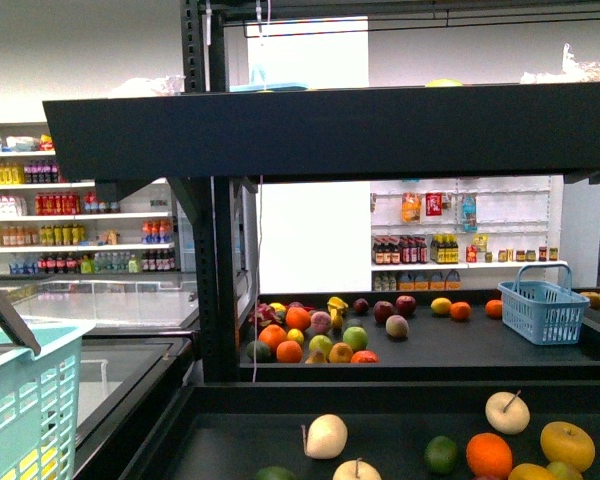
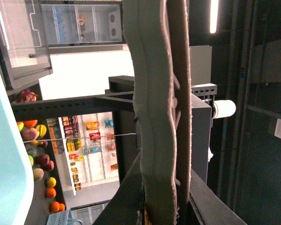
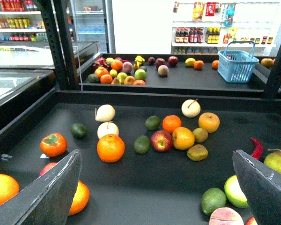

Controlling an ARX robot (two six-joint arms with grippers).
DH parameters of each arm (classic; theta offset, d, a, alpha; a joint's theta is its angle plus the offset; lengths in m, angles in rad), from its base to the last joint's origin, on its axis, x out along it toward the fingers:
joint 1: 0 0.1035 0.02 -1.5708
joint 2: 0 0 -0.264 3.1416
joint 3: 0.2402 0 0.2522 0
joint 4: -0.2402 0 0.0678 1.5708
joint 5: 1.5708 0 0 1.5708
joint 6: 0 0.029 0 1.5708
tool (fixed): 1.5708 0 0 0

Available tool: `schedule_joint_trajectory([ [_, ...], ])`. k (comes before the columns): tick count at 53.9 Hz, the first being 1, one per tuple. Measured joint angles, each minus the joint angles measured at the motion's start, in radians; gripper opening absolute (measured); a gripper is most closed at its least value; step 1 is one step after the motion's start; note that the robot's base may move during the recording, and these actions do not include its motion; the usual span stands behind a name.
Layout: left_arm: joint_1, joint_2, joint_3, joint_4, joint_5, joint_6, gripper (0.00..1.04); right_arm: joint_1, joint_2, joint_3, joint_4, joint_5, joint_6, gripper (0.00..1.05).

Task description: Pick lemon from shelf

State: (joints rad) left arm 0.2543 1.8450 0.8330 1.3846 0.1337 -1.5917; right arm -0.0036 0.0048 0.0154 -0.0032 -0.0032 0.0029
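The shelf is a black rack with flat rimmed trays (image 1: 380, 395) (image 3: 145, 96) and perforated posts (image 1: 218, 280). On the far tray, a small yellow fruit (image 1: 296, 336) (image 3: 114, 73) that looks like the lemon lies in a pile of oranges and green fruit. Another yellow fruit (image 1: 441, 306) (image 3: 190, 62) lies further right; I cannot tell which one is the lemon. My right gripper (image 3: 157, 197) is open above the near tray, with bare tray between its fingers (image 3: 51, 192). My left gripper (image 2: 170, 70) is shut on the handle of the teal basket. Neither gripper shows in the front view.
The near tray holds oranges (image 3: 110, 147), apples, limes, a persimmon (image 3: 53, 144) and a red chilli. A blue basket (image 1: 543, 310) (image 3: 237, 65) stands on the far tray's right. A teal basket (image 1: 25, 400) is at the near left, beside glass-topped freezers (image 1: 120, 310). An upper tier (image 1: 330, 130) overhangs.
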Motion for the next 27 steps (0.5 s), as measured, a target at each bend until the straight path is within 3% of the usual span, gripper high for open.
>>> schedule_joint_trajectory([
  [16, 0.068, 0.06, 0.046, 0.003, 0.122, 0.003, 0.11, 0.0, 0.0, 0.0, 0.0, 0.0, 0.0, 0.97],
  [27, 0.099, 0.082, 0.09, 0.003, 0.125, 0.04, 0.11, 0.0, 0.0, 0.0, 0.0, 0.0, 0.0, 0.97],
])
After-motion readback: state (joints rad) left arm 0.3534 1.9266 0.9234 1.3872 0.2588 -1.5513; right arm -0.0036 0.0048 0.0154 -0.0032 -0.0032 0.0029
